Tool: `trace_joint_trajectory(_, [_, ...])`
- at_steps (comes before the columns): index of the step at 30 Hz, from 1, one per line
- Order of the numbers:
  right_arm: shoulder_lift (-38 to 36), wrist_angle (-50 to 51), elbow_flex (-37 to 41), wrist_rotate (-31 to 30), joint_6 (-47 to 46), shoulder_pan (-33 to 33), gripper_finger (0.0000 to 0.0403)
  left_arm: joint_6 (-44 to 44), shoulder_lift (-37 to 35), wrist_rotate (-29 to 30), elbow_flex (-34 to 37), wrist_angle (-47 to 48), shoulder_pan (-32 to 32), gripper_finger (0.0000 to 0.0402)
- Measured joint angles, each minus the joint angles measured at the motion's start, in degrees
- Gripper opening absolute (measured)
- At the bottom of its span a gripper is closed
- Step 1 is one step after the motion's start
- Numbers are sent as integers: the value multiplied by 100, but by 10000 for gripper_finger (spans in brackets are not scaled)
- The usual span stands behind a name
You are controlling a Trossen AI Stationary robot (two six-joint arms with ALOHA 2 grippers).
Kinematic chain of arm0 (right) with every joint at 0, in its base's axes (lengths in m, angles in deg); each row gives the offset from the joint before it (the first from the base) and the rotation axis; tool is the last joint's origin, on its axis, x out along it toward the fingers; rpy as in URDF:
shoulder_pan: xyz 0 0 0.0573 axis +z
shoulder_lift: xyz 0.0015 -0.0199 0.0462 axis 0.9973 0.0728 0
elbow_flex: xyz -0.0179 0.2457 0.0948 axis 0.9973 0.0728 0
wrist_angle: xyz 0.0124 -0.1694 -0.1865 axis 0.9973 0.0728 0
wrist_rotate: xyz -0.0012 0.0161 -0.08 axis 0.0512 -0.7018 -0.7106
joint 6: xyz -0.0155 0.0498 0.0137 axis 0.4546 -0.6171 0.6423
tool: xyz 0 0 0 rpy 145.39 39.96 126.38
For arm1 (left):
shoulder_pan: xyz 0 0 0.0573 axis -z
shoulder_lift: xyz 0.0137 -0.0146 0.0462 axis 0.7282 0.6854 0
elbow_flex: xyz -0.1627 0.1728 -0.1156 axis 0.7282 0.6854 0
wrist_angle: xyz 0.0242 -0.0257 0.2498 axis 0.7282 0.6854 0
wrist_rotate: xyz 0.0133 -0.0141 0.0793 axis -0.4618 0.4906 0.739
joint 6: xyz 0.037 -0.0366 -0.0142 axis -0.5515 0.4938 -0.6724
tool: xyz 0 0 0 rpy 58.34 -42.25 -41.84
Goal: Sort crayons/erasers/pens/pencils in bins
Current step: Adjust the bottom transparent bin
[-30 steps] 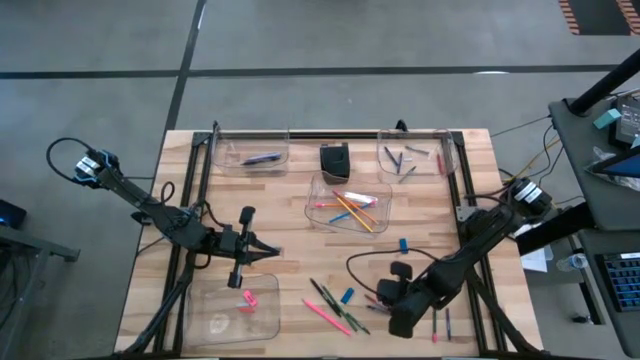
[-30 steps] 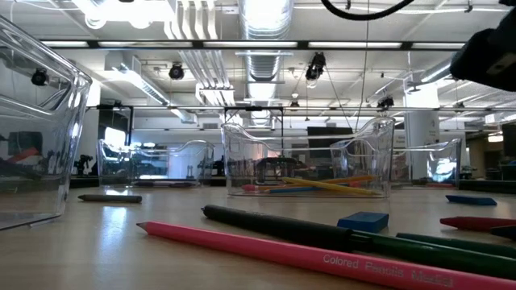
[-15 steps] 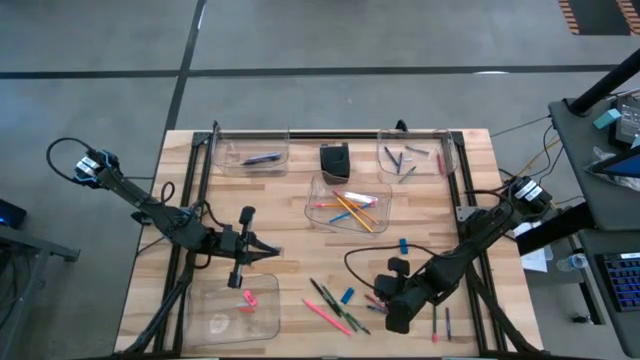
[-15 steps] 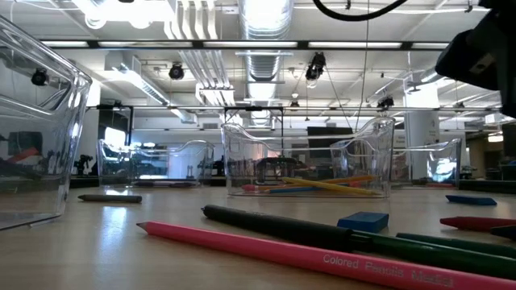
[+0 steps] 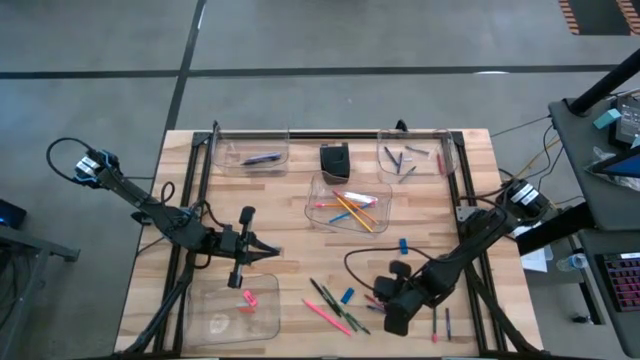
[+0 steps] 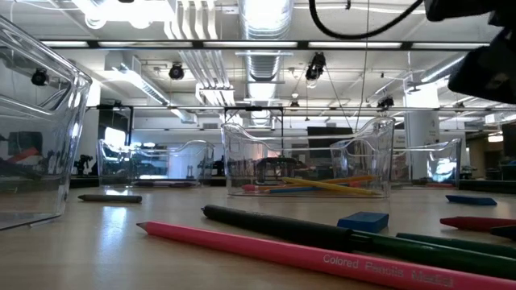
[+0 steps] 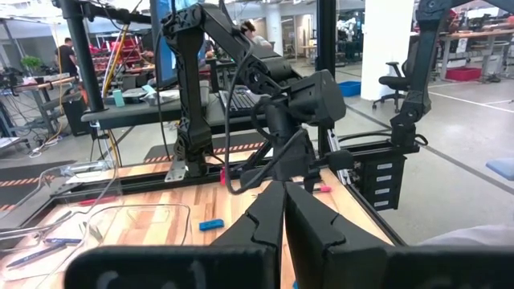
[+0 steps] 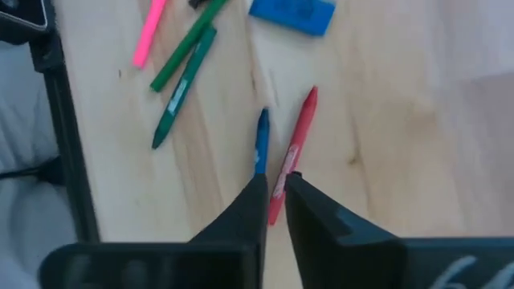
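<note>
Right gripper fingers nearly closed above red crayon, lower end hidden; left gripper fingers closed.

The right gripper hangs over the worktop, jaws barely parted above a red crayon; a blue stick lies just beside it, a blue eraser beyond

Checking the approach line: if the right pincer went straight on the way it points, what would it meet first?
Probably the red stick lying just past the right pincer, with the blue stick close beside it. How far above them it is cannot be told.
</note>
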Motion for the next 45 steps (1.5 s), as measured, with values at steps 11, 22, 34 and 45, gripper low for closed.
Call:
trace_joint_trajectory(11, [313, -21, -2, 211, -227, 0, 141, 0, 0, -1, 0, 0, 0, 0])
trace_joint_trajectory(22, [663, -258, -2, 213, -231, 0, 178, 0, -1, -1, 7, 0, 0, 0])
trace_joint_trajectory(34, [269, -205, -2, 215, -717, -14, 215, 4, -1, -1, 7, 0, 0, 0])
trace_joint_trajectory(45, [-319, -122, 0, 170, -379, -297, 215, 7, -1, -1, 7, 0, 0, 0])
